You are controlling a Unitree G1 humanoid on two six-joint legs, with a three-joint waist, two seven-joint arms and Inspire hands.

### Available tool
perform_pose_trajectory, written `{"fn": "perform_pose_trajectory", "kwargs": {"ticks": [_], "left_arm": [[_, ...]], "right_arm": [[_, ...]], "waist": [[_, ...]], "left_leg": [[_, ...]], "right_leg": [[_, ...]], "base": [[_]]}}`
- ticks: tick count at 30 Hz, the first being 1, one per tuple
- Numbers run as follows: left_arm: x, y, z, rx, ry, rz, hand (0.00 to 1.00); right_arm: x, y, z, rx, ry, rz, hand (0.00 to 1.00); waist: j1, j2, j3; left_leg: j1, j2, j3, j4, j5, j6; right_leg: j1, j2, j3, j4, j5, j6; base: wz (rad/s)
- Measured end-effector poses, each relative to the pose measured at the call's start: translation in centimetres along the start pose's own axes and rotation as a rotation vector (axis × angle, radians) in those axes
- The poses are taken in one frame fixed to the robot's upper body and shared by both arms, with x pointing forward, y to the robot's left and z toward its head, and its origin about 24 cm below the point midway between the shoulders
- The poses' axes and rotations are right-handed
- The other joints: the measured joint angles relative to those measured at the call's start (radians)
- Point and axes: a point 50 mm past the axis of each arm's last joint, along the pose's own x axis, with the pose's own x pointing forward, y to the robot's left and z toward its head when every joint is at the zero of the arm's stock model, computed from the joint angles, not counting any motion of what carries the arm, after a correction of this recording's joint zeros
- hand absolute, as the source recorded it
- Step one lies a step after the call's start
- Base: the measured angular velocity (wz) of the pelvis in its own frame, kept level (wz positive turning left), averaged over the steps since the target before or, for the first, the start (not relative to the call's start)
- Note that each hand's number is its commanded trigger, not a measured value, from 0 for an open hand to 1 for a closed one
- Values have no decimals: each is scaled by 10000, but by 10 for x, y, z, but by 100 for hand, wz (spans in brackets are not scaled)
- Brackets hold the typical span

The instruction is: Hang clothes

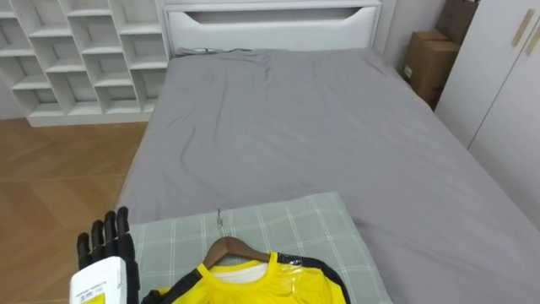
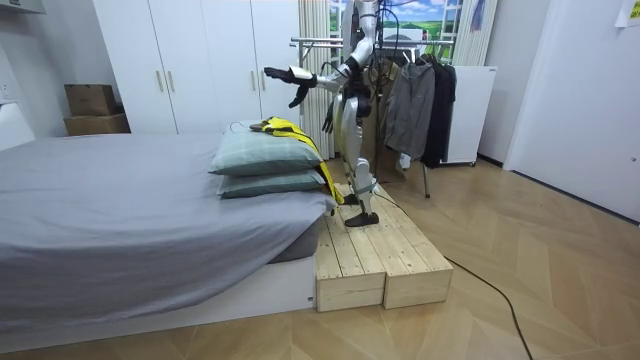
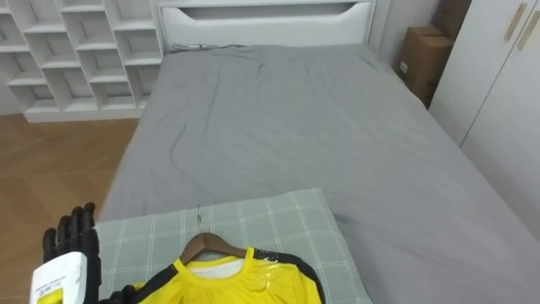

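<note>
Grey bed [image 1: 337, 152] beyond yellow shirt [image 1: 253, 285]

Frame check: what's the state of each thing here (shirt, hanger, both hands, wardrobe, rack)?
yellow shirt: on its hanger, lying on the pillow, not hung.
wooden hanger: inside the shirt's collar, hook resting on the pillow.
left hand: raised, open, holding nothing.
right hand: lowered beside the body, away from the shirt.
wardrobe doors: closed.
clothes rack: behind the robot, dark garments hanging on it.
</note>
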Motion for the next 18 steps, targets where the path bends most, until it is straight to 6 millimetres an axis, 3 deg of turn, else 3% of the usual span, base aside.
{"fn": "perform_pose_trajectory", "kwargs": {"ticks": [13, 18], "left_arm": [[-2, -7, -2, 479, 99, -1089, 0], [-10, -16, -8, 789, 330, -2163, 0]], "right_arm": [[0, -2, 0, 12, 12, -23, 0], [0, -4, 1, 33, -13, -88, 0]], "waist": [[-279, 46, -3], [-301, 136, 34]], "left_leg": [[42, 1, 103, -9, 0, 0], [88, 3, 110, -27, 0, 0]], "right_leg": [[-5, -1, 110, 8, 9, -14], [31, 0, 121, 6, 9, -15]], "base": [[-2], [0]]}}
